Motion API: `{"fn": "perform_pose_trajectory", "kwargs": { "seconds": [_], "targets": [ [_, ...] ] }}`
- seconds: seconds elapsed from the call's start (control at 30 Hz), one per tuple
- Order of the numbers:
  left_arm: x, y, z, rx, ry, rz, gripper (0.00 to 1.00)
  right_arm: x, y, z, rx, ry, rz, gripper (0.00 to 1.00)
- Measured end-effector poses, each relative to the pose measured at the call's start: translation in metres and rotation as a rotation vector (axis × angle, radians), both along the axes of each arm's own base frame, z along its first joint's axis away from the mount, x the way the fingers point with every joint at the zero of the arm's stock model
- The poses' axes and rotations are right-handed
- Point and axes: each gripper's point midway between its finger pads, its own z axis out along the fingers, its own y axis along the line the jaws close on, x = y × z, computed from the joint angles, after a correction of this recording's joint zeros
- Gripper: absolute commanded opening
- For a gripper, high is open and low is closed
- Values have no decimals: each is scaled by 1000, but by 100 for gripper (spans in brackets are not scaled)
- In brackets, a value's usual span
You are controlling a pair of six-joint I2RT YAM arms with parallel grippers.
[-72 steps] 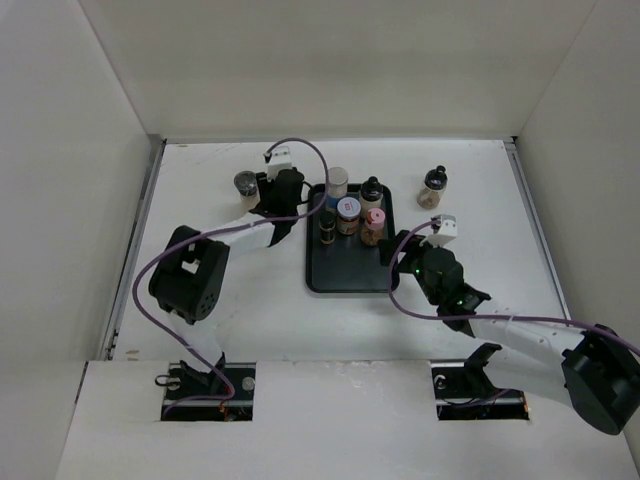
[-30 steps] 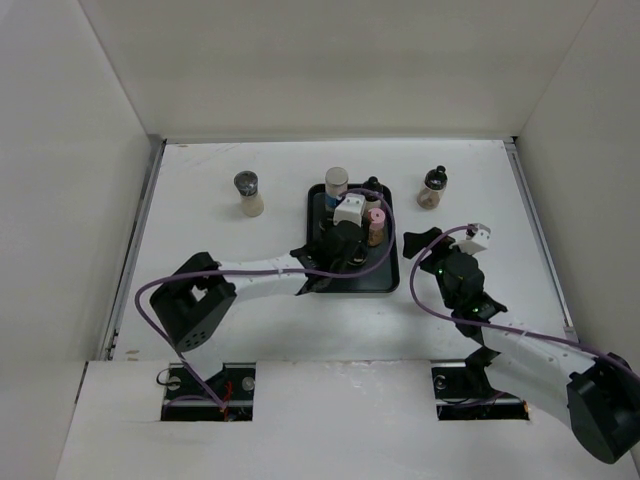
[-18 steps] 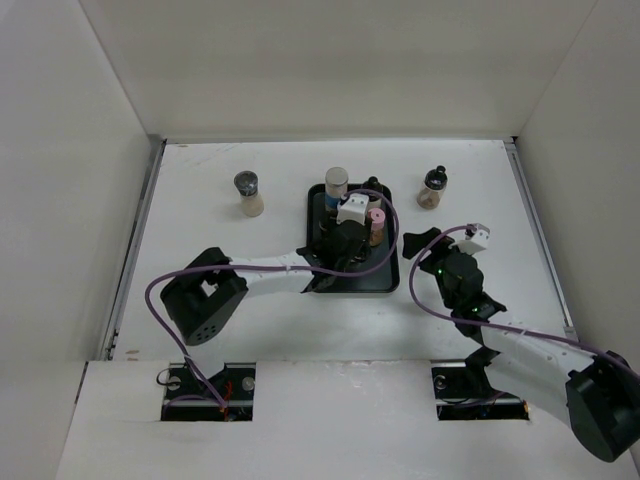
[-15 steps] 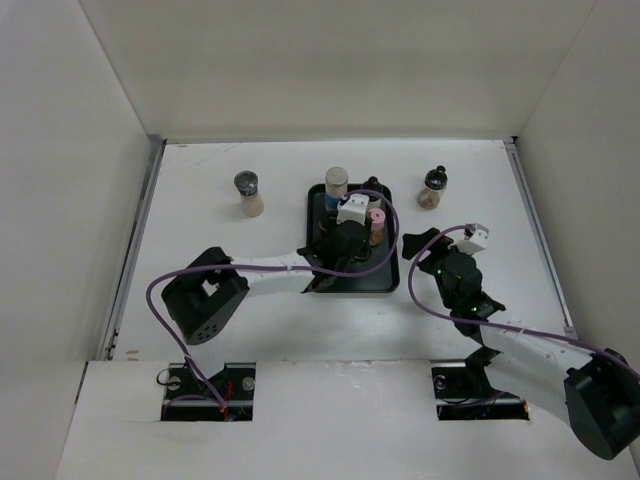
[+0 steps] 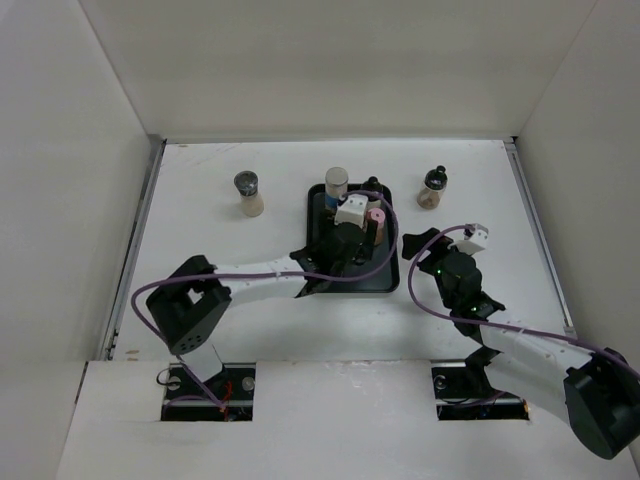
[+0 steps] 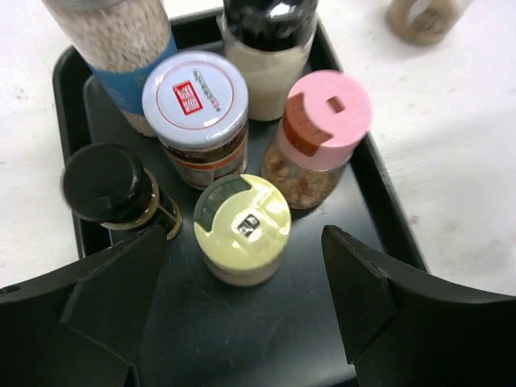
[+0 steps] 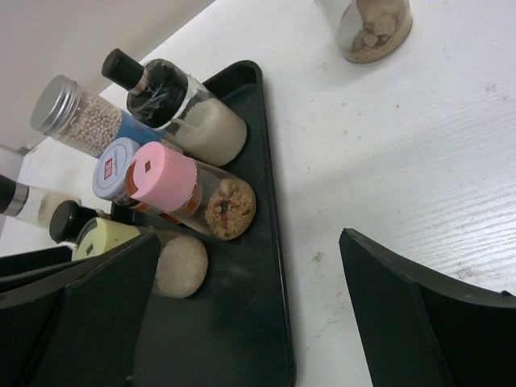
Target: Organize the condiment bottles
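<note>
The left tool (image 6: pixel 242 242) is hovering over the near half of the black tray (image 6: pixel 266 330). Its jaws are standing apart on either side of the pale-yellow-capped bottle (image 6: pixel 242 227), which is standing upright on the tray floor with neither finger touching it. That bottle is crowding the pink-capped bottle (image 6: pixel 322 121), the white-lidded jar (image 6: pixel 193 97) and the small black-capped bottle (image 6: pixel 109 184). The right tool (image 7: pixel 250 242) is waiting wide apart and empty just off the tray's right edge. A grey-capped bottle (image 5: pixel 247 193) and a dark-capped bottle (image 5: pixel 432 187) are standing on the tabletop outside the tray, toward its far corners. A slanted retreat by the left tool risks clipping the yellow cap or the black-capped neighbour and toppling the tight cluster.
</note>
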Motion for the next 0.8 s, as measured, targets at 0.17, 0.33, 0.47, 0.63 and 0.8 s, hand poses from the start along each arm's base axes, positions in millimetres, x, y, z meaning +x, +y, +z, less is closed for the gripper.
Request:
{"fn": "perform_pose_trajectory", "kwargs": {
  "seconds": [0.17,0.33,0.47,0.63,0.8],
  "targets": [
    [-6,22,70,-125,-84,9,83,0,0,4,6,-10,0,100],
    [36,122,150,-265,-227,256,90,0,0,5,9,-15,0,100],
    [72,199,149,-253,-249,476,96,0,0,4,6,-11,0,100],
    [105,245,85,-152,-123,603,97,0,1,2,3,-6,3,100],
    [131,264,42,-97,-24,644,97,0,2,-2,-1,4,7,100]
  ]
}}
